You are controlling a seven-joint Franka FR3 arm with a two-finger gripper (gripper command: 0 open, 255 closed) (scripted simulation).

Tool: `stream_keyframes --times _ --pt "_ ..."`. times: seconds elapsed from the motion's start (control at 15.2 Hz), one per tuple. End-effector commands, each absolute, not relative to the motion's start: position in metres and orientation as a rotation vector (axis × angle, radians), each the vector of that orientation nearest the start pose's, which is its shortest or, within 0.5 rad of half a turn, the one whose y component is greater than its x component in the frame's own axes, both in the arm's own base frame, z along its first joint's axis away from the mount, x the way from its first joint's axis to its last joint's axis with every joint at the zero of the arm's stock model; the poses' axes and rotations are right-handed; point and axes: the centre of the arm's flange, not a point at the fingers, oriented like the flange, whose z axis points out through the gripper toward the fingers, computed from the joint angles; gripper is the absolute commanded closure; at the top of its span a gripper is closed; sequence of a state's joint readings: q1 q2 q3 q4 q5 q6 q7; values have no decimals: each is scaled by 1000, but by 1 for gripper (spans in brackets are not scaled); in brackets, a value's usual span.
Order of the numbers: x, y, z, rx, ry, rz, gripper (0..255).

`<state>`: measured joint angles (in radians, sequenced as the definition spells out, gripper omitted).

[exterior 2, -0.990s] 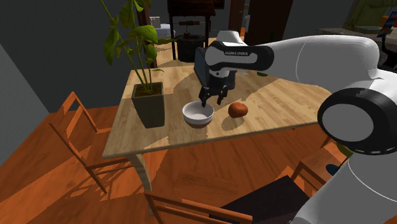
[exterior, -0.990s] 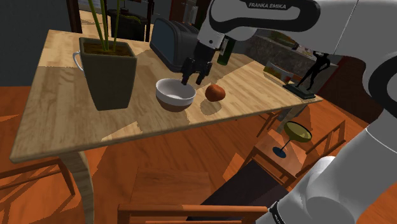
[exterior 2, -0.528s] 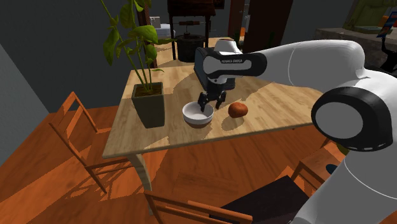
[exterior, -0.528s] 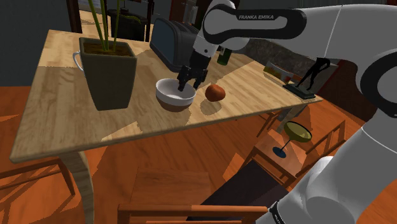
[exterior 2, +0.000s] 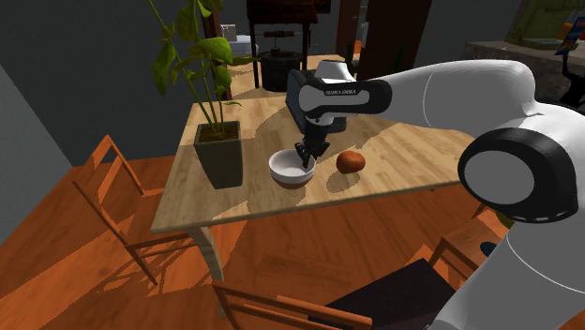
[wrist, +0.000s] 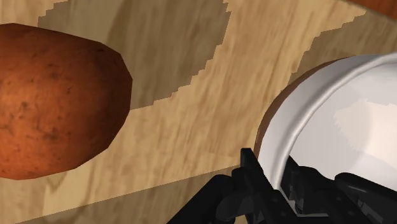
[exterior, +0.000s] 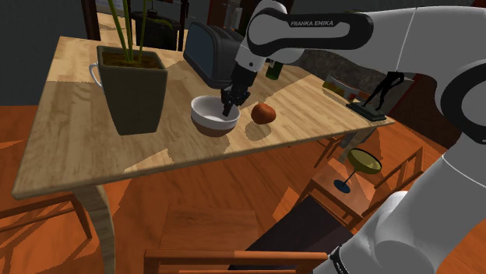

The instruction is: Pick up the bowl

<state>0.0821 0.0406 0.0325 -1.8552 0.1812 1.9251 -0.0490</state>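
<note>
On table (exterior: 70,152), between plant pot (exterior: 134,89) and brown potato (exterior: 263,114): white bowl (exterior: 209,117), rim gripped.
Gripper (exterior: 229,109), open above it a second ago, now down and pinched on the rim nearest the potato, one finger each side; bowl unraised, lift judged next.

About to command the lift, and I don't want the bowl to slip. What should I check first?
1. Gripper straddles the rim of the bowl, inside and outside: ok.
2. Jaws shut on the rim: ok, by the wrist view.
3. Bowl sits level on the table: ok.
4. Brown lump beside the bowl lies apart from it: ok.
5. Plant pot stands clear of the bowl: ok.
6. Grip firm enough for a hold at one edge: cannot tell.
</note>
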Motion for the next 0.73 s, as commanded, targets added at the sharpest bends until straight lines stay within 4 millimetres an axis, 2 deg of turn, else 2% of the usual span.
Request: stream_keyframes --times 0.0,0.2,0.66 --pt "572 78 497 -2965 -153 -33 255" --pt "572 78 497 -2965 -153 -33 255" --pt "572 78 534 -2965 -153 -33 255"
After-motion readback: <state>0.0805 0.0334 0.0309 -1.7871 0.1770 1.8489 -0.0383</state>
